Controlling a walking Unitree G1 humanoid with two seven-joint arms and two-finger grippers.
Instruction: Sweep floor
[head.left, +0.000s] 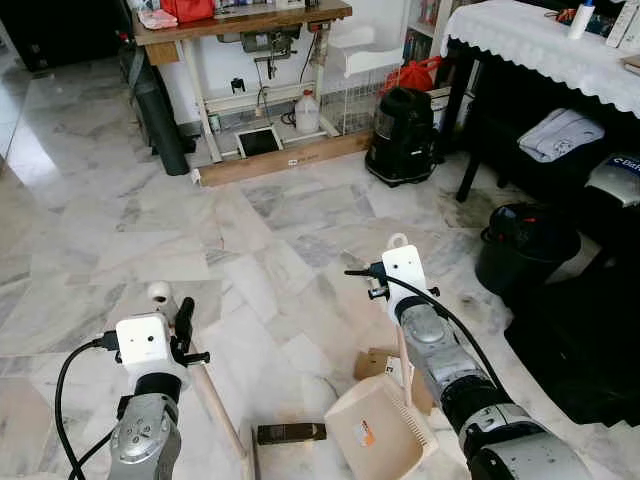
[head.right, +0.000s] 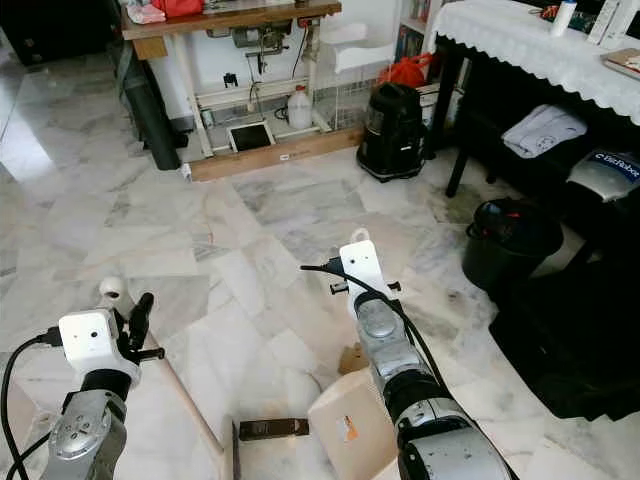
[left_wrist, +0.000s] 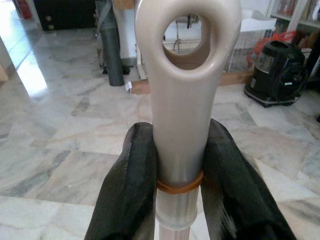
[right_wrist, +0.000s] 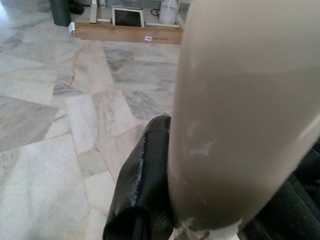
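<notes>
Beige dustpan (head.left: 385, 432) (floor); broom handle (left_wrist: 186, 90)

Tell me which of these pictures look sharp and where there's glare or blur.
Left eye view: sharp, with window glare on the marble floor. Left wrist view: the broom handle and the left end effector are crisp, background soft. Right wrist view: the dustpan handle looms close and blurred beside a black finger.
</notes>
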